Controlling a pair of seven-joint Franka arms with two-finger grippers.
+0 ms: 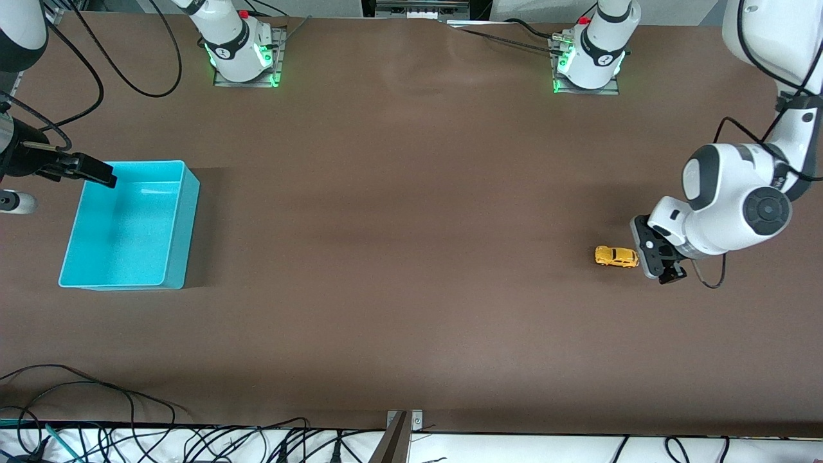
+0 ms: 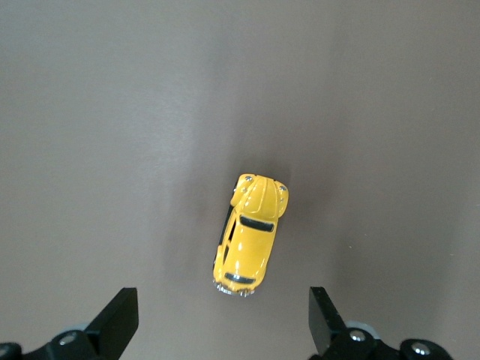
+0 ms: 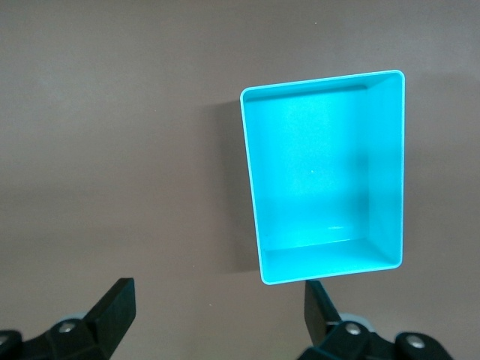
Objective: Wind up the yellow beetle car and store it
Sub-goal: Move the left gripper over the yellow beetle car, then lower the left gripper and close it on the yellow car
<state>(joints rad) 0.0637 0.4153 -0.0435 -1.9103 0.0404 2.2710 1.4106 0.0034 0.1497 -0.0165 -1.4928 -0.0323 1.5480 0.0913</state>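
Observation:
The yellow beetle car (image 1: 616, 256) stands on its wheels on the brown table toward the left arm's end. My left gripper (image 1: 665, 265) hovers low just beside it, on the side toward the table's end. In the left wrist view the car (image 2: 251, 234) lies just ahead of the open left gripper (image 2: 222, 311), touching neither of the black fingers (image 2: 120, 315). A turquoise bin (image 1: 185, 222) sits empty toward the right arm's end. My right gripper (image 1: 93, 171) hangs open over the bin's corner. The right wrist view shows the right gripper (image 3: 216, 300) holding nothing, with the bin (image 3: 386, 165) beside one finger.
Both arm bases (image 1: 241, 54) (image 1: 588, 61) stand along the table edge farthest from the front camera. Loose cables (image 1: 96, 411) lie along the near edge by a metal bracket (image 1: 402, 427). A small white cylinder (image 1: 16, 202) shows beside the right arm.

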